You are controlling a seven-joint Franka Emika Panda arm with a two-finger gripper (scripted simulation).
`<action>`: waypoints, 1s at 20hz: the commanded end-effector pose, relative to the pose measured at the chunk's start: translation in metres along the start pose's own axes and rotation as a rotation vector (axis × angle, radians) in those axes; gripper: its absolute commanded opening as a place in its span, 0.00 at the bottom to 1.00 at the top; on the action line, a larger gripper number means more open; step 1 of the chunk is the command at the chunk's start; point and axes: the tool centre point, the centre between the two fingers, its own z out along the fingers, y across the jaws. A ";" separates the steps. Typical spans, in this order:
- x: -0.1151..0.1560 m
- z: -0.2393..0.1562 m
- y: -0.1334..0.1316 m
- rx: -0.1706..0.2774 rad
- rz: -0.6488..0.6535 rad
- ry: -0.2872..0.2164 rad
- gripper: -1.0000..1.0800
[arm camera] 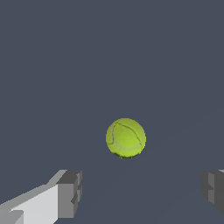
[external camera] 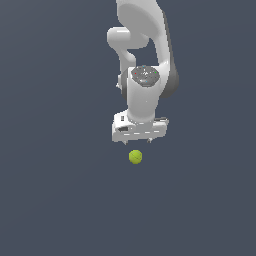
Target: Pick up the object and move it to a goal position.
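The object is a small yellow-green ball (external camera: 135, 157) with a faint curved seam, resting on the dark grey surface. In the wrist view the ball (arm camera: 126, 138) sits ahead of the fingers, not between them. My white gripper (external camera: 137, 141) hangs just above and behind the ball in the exterior view. Its two grey fingertips (arm camera: 70, 194) stand wide apart with nothing between them, so the gripper (arm camera: 142, 192) is open. The gap between the fingers is much wider than the ball.
The white arm (external camera: 145, 60) rises from the gripper toward the top of the exterior view. A flat dark grey surface (external camera: 60, 200) spreads all around the ball.
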 end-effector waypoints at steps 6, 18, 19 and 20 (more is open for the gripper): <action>0.001 0.005 0.001 0.002 0.048 -0.002 0.96; 0.003 0.030 0.001 0.007 0.291 -0.012 0.96; 0.003 0.033 0.001 0.007 0.319 -0.013 0.96; 0.003 0.036 0.002 0.007 0.348 -0.014 0.96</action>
